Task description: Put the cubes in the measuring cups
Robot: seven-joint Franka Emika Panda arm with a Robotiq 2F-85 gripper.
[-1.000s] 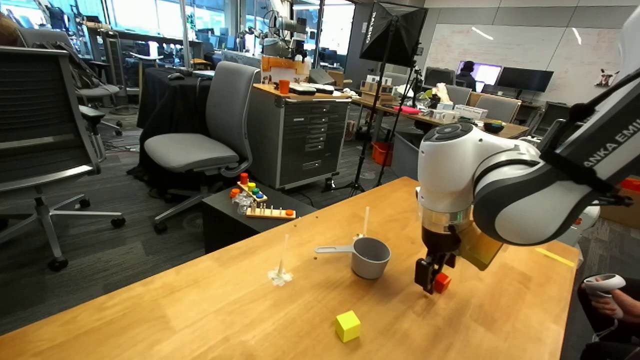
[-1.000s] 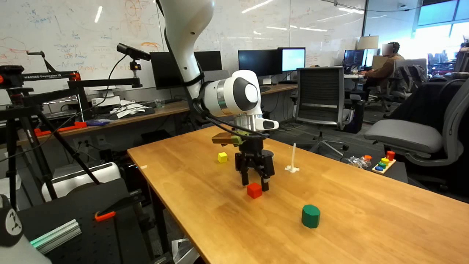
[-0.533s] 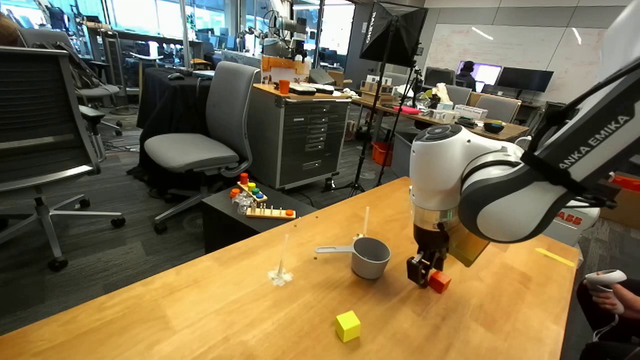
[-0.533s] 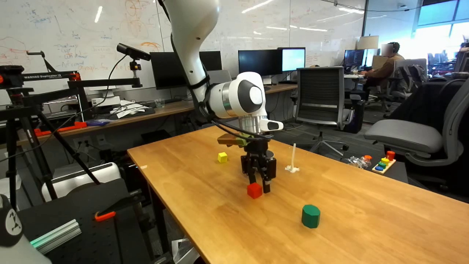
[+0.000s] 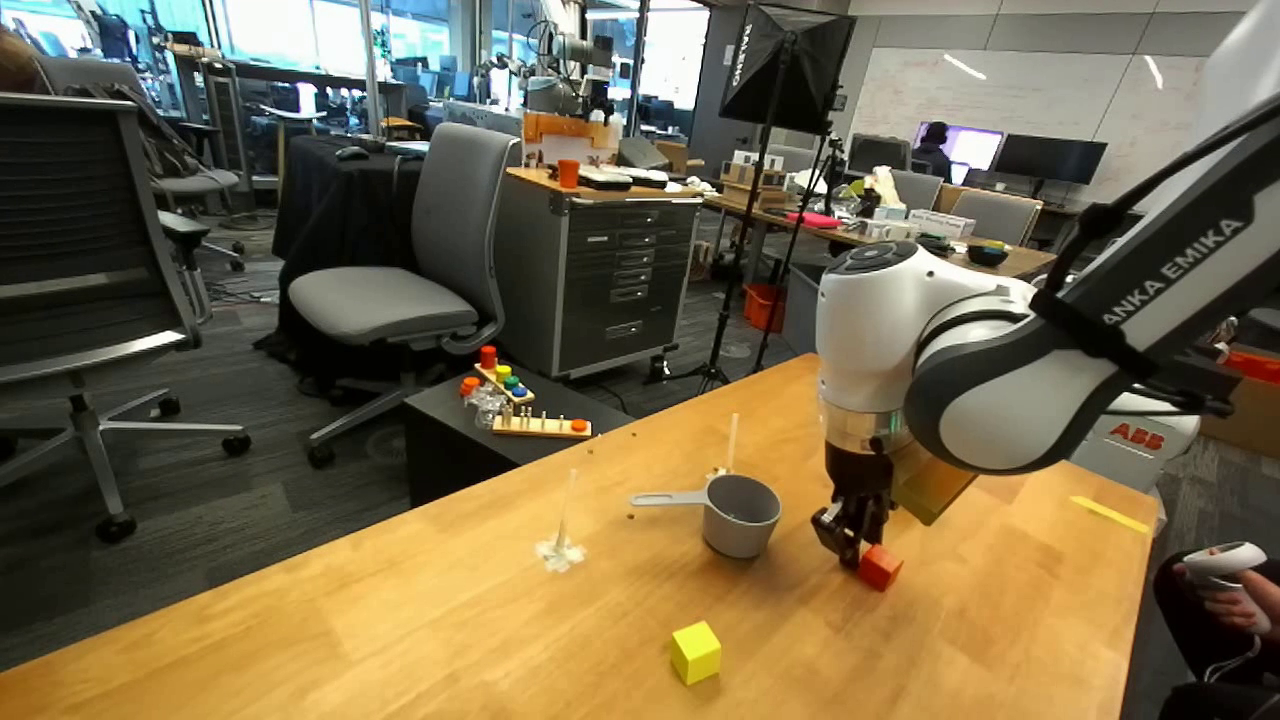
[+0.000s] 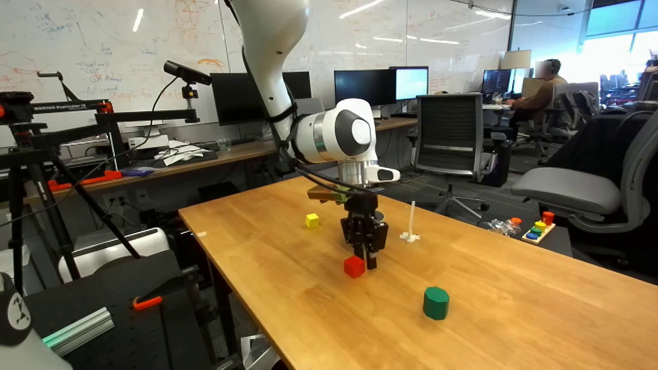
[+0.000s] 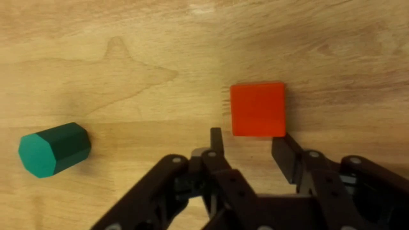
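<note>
My gripper (image 7: 247, 138) points down at the table, its jaws part-way apart with bare wood visible in the gap. The red cube (image 7: 258, 110) rests on the table just beyond the fingertips, not between them; it overlaps one fingertip in the wrist view, and I cannot tell whether they touch. A many-sided green block (image 6: 436, 303) stands apart, also seen in the wrist view. The yellow cube (image 5: 696, 652) lies by itself. A grey measuring cup (image 5: 738, 525), long-handled and upright, is close to the gripper in an exterior view (image 5: 852, 558); my gripper partly covers it in an exterior view (image 6: 365, 259).
Two thin white sticks are fixed upright to the wooden table, a nearer stick (image 5: 563, 520) and a farther stick (image 5: 733, 445) behind the cup. A low black stand (image 5: 440, 450) with toys is off the table's edge. A person's hand (image 5: 1250, 600) holds a controller at the side.
The jaws have drawn much closer together. My gripper has shifted slightly towards the grey cup's side. The red cube has turned and slid a little on the table.
</note>
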